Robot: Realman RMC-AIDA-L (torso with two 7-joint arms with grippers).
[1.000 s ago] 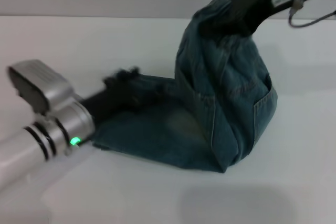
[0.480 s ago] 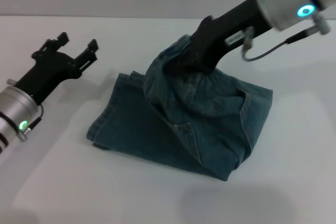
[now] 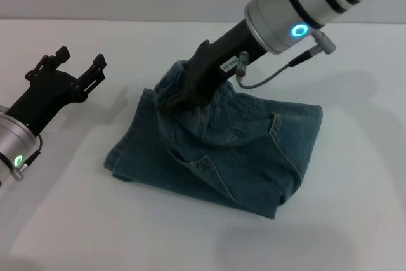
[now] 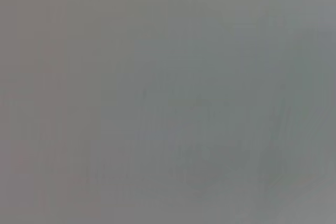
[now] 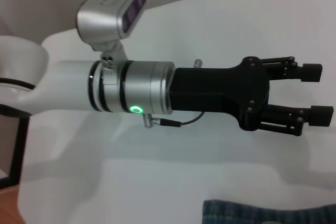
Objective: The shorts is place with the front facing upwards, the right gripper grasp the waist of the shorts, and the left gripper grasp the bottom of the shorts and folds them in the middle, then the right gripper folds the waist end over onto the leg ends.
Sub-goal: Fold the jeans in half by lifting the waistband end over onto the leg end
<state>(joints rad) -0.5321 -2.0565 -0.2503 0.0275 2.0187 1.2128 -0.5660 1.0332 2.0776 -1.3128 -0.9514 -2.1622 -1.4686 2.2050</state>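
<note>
Nearest the front edge of the white desk [image 3: 355,220]: bare surface, then the shorts [image 3: 254,163], already doubled lengthwise into a narrow stack lying slantwise around the desk's middle. Lower layer flat, its leg ends [image 3: 120,160] toward the left side; upper layer half turned over, with a pocket and orange stitching showing. Off to the left, clear of the cloth and well apart from it: the left gripper [image 3: 70,71], fingers spread wide and holding nothing, confirmed in the right wrist view [image 5: 310,94], where a strip of denim [image 5: 268,212] lies just beside it. Nothing usable from the left wrist view, only a flat grey field. Farther back, above the stack: the right gripper [image 3: 181,93], starting to open on the gathered waist [image 3: 170,80], apparently lifted off the lower layer and carried partway toward the leg ends, though the fingertips sit buried in fabric. First fold judged done; second fold judged under way, waist not yet laid down, release just beginning.
</note>
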